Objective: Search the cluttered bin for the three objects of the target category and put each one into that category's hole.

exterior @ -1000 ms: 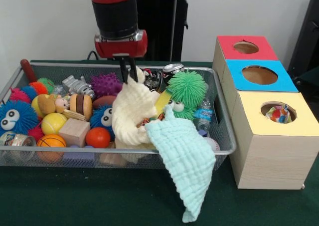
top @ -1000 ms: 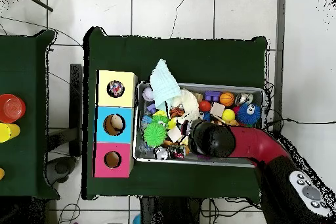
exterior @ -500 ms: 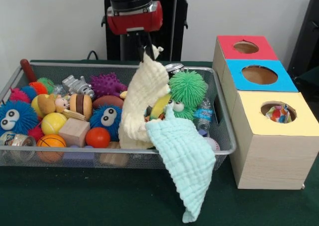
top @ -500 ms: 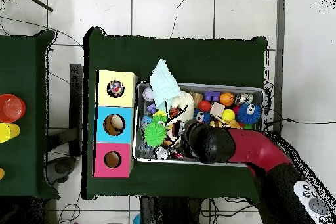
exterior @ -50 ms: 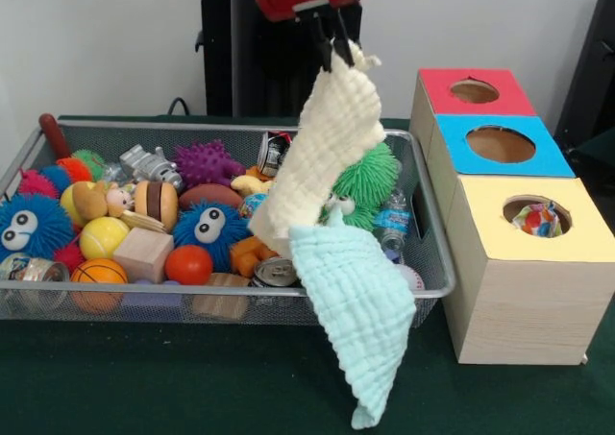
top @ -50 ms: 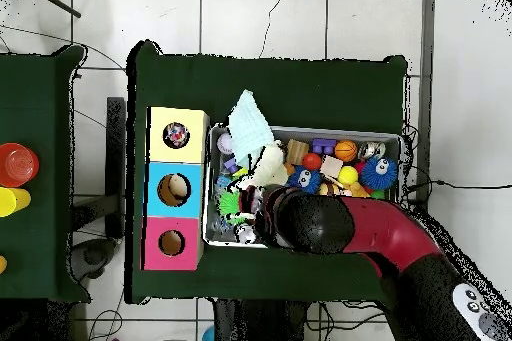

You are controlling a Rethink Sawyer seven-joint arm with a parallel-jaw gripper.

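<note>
Black fingertips of the gripper (exterior @ -50 ms: pixel 336 43) are pinched on the top corner of a cream waffle-weave cloth (exterior @ -50 ms: pixel 322 152), which is held hanging above the wire mesh bin (exterior @ -50 ms: pixel 434 262). Below its hem, a mint green cloth (exterior @ -50 ms: pixel 357 310) is draped over the bin's rim. Beside the gripper, the three-hole wooden box (exterior @ -50 ms: pixel 524 262) is seen.

Plain pale wall (exterior @ -50 ms: pixel 106 41) behind. White tiled floor (top @ -50 ms: pixel 300 17) with dark joints, thin cables lying across. Dark green table (top @ -50 ms: pixel 270 82); a second green table (top @ -50 ms: pixel 40 247) beside it.
</note>
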